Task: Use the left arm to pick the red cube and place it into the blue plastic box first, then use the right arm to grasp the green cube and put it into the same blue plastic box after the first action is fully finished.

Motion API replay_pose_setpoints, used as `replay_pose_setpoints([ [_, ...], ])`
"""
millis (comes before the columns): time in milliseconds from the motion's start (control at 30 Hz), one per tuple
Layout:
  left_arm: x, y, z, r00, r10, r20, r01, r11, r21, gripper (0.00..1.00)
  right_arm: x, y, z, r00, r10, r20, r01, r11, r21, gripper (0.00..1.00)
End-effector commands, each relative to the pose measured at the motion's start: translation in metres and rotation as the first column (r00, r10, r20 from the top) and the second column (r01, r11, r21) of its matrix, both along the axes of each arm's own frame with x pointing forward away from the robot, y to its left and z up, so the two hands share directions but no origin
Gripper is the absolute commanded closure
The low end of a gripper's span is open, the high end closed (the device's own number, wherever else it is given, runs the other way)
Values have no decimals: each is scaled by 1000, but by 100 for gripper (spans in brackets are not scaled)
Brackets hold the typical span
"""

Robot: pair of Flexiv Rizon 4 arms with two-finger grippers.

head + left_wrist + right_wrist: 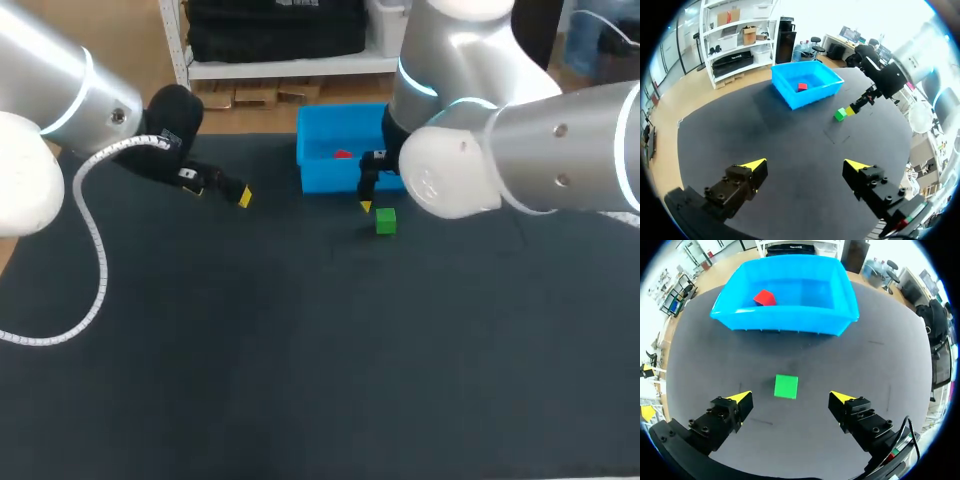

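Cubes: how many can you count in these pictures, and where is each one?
2. The red cube lies inside the box. The green cube sits on the table, just in front of the box. None appears to be hidden.

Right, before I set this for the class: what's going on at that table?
The red cube already lies inside the blue plastic box. The left gripper is open and empty. The right gripper hangs open over the green cube, which sits on the dark table near the box, not yet grasped.
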State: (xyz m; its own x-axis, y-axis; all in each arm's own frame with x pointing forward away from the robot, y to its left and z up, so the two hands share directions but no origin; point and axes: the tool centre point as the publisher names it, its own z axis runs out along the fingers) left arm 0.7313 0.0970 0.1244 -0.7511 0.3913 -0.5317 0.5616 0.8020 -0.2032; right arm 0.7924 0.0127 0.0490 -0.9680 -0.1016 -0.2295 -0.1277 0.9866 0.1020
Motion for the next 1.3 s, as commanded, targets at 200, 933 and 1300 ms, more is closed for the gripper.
replay_pose_setpoints([
  [200,0,1,-1,1000,-4,2,5,1000,-5,0,6,-1,-22,1000,4,11,-4,1000,0,0],
  [933,0,1,-1,1000,-4,2,5,1000,-5,0,16,7,-46,999,50,17,-49,997,-52,0],
  [1300,0,1,-1,1000,-4,2,5,1000,-5,0,21,10,-49,999,51,11,-51,997,-61,0],
])
